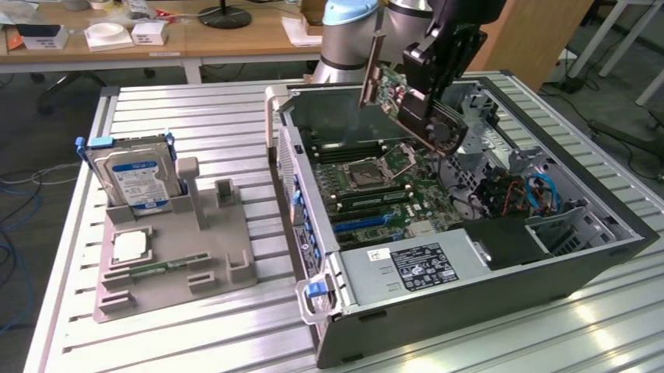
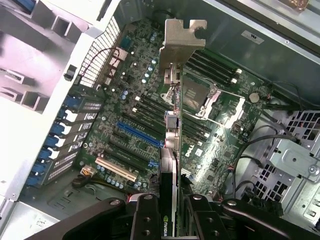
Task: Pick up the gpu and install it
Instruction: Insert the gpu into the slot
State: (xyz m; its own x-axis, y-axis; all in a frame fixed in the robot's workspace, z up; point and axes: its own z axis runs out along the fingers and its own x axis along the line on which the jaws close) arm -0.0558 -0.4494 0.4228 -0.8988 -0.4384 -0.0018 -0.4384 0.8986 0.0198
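While your gripper (image 2: 169, 212) clamps the gpu (image 2: 172, 130) above the open case (image 1: 467, 311), you're mid-install; seating it likely calls for squaring its edge over the blue slot (image 2: 137, 134).

On your slatted desk (image 1: 186, 116), a grey holder (image 1: 223, 260) sits at the exterior view's left. A hard drive (image 1: 133, 175) stands upright at its far end. A processor chip (image 1: 130, 246) and a memory stick (image 1: 155, 270) lie flat nearer. Beside it you have the open computer case (image 1: 467, 318), with the power supply (image 1: 421, 266) at its near end.
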